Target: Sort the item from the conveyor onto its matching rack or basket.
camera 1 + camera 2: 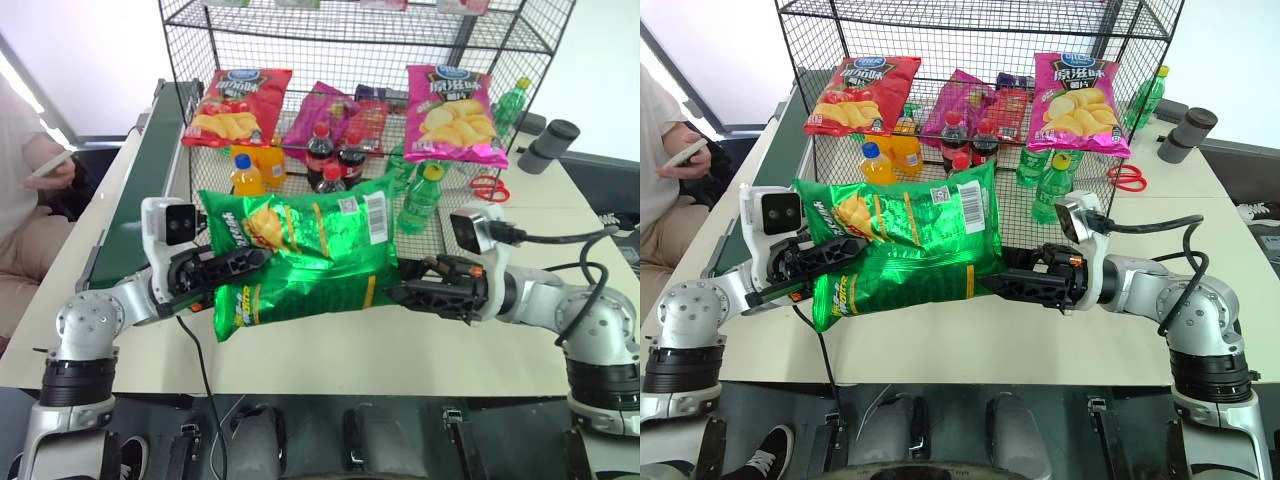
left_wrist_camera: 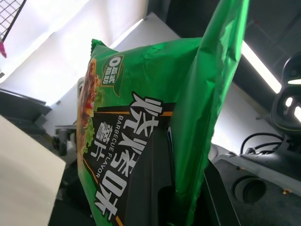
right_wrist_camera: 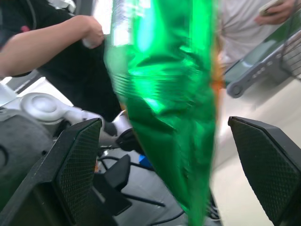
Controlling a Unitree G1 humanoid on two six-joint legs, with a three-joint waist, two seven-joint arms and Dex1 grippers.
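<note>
- The green chip bag (image 1: pixel 300 255) hangs in the air above the near edge of the white table (image 1: pixel 420 350), in front of the rack, held between the two arms.
- The left gripper (image 1: pixel 235 265) is clamped tight on the bag's edge at 9 o'clock; in the left wrist view the black fingers (image 2: pixel 146 188) pinch the foil seam.
- The right gripper (image 1: pixel 400 293) sits at the bag's 3 o'clock edge with its jaws spread wide; in the right wrist view the bag's end (image 3: pixel 169 117) hangs between the two pads (image 3: pixel 77 165) without touching either.
- The bag is shiny green foil, creased, lying crosswise, with a picture of yellow chips, a white barcode panel toward 1 o'clock and yellow lettering toward 7 o'clock.
- The black wire rack (image 1: pixel 380 40) stands at 12 o'clock from the bag.
- On its lower tier lie a red chip bag (image 1: pixel 235 105) at 11 o'clock, a purple snack bag (image 1: pixel 325 115) at 12 o'clock and a pink chip bag (image 1: pixel 455 115) at 1 o'clock.
- Below them stand orange drink bottles (image 1: pixel 247 172), dark cola bottles (image 1: pixel 330 158) and green bottles (image 1: pixel 420 198).
- The dark-green conveyor (image 1: pixel 140 190) runs along the table at 10 o'clock.
- A seated person (image 1: pixel 30 190) is at 9 o'clock, holding a phone.
</note>
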